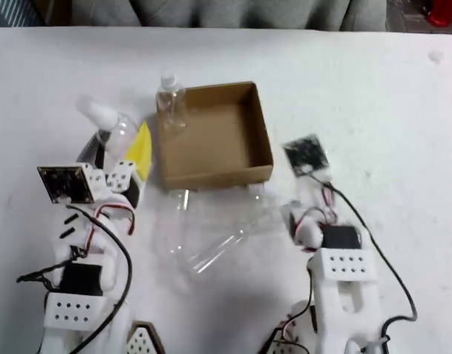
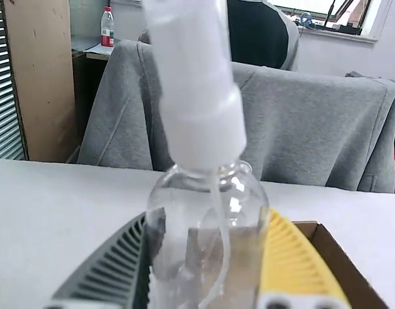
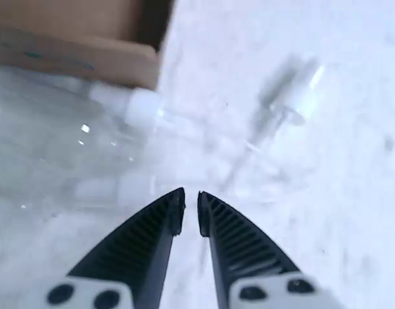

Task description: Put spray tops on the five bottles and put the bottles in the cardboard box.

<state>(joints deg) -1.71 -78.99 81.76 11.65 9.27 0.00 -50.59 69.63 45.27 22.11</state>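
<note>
My left gripper is shut on a clear bottle that carries a white spray top, and holds it tilted to the left of the cardboard box. The grey and yellow fingers clamp the bottle's body. Another capped bottle stands upright at the box's far left corner. Several clear bottles lie on the table in front of the box. My right gripper hangs shut and empty over the table near a lying bottle's white neck and a blurred loose spray top.
The right arm stands right of the lying bottles, with its cable trailing toward the front edge. The white table is bare to the right of and behind the box. Grey fabric hangs beyond the table's far edge.
</note>
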